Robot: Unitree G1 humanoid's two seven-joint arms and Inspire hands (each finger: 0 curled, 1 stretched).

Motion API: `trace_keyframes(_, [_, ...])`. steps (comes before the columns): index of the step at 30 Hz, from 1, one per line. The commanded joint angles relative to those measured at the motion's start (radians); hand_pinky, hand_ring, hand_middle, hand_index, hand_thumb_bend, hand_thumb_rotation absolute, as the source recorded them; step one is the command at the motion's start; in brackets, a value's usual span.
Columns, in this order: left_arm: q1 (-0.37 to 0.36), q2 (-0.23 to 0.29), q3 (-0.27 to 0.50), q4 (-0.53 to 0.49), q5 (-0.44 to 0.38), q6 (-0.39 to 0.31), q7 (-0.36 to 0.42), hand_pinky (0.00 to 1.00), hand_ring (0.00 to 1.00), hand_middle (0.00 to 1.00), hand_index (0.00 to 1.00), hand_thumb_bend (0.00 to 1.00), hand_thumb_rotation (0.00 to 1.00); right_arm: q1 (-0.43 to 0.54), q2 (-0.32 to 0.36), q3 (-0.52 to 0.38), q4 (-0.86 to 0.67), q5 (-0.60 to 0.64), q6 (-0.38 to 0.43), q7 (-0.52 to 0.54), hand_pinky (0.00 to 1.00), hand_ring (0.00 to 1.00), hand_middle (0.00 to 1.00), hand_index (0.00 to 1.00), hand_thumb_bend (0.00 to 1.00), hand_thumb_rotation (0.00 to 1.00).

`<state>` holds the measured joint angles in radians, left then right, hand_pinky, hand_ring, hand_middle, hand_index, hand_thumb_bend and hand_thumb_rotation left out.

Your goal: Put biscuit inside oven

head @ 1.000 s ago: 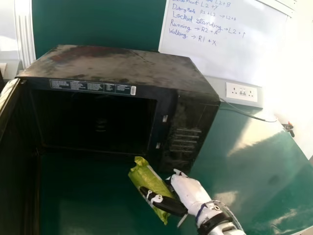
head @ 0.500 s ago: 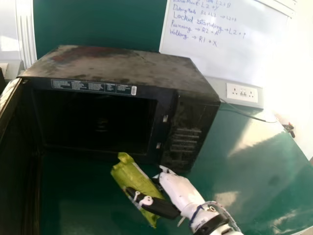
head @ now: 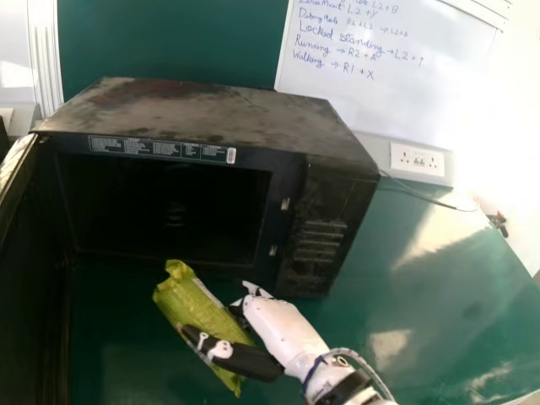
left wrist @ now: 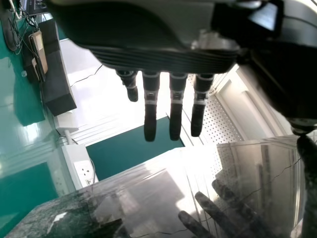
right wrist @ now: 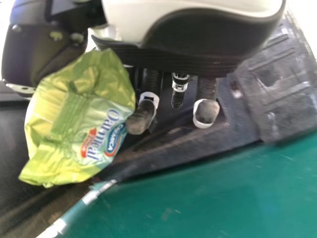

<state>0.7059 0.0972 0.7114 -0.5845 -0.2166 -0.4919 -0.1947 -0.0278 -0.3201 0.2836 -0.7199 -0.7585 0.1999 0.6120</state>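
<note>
My right fingers [right wrist: 141, 118] are clamping the biscuit packet [head: 182, 302] mid-length, best for something probably light, slick, crumbly; left fingers [left wrist: 150, 116] are hanging apart.

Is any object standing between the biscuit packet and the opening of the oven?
Nothing visible stands between the biscuit packet, held by the right hand, and the oven's opening; the door stands open on the left.
</note>
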Motion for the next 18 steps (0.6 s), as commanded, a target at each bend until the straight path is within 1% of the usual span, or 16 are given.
trace_keyframes(1, [0.006, 0.008, -0.002, -0.008, 0.003, -0.003, -0.001, 0.63, 0.74, 0.79, 0.80, 0.94, 0.60, -0.031, 0.016, 0.013, 0.009, -0.006, 0.004, -0.017, 0.00, 0.00, 0.00, 0.08, 0.61, 0.00])
trace_keyframes(5, [0.004, 0.009, -0.001, -0.003, 0.004, -0.009, -0.003, 0.65, 0.74, 0.80, 0.80, 0.94, 0.61, -0.071, 0.027, 0.030, 0.032, -0.022, 0.001, -0.028, 0.00, 0.00, 0.00, 0.08, 0.61, 0.00])
trace_keyframes(13, [0.000, 0.015, -0.004, 0.011, -0.014, -0.014, -0.012, 0.62, 0.73, 0.79, 0.79, 0.94, 0.60, -0.138, 0.050, 0.054, 0.102, -0.037, -0.018, -0.076, 0.00, 0.00, 0.00, 0.08, 0.61, 0.00])
trace_keyframes(18, [-0.001, 0.016, -0.003, 0.012, -0.012, -0.009, -0.013, 0.59, 0.72, 0.78, 0.78, 0.95, 0.62, -0.178, 0.053, 0.070, 0.154, -0.063, -0.040, -0.117, 0.00, 0.00, 0.00, 0.08, 0.61, 0.00])
